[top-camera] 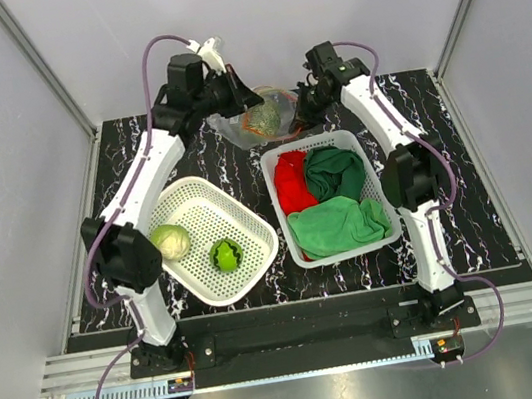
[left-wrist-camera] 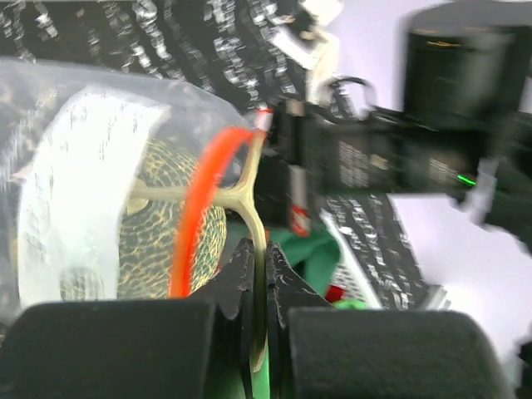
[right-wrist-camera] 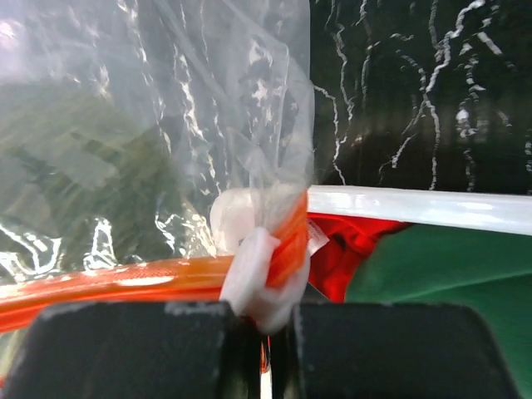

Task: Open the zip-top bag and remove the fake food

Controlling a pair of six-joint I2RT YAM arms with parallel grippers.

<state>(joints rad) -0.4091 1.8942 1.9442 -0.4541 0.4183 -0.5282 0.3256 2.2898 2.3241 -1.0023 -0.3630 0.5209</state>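
The zip-top bag (top-camera: pixel 230 126) looks light, floppy and slick; the right gripper (right-wrist-camera: pixel 264 320) is clamped tight on its stiffer zip edge (right-wrist-camera: pixel 125 283).

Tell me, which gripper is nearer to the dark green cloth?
Right. The right gripper holds the zip-top bag just beyond the dark green cloth; the left gripper holds the fake food by its stem further left.

R tool (right-wrist-camera: pixel 262 328) pinching zip-top bag (right-wrist-camera: pixel 208 125) zip | fake food (right-wrist-camera: pixel 91 166) inside, blurry
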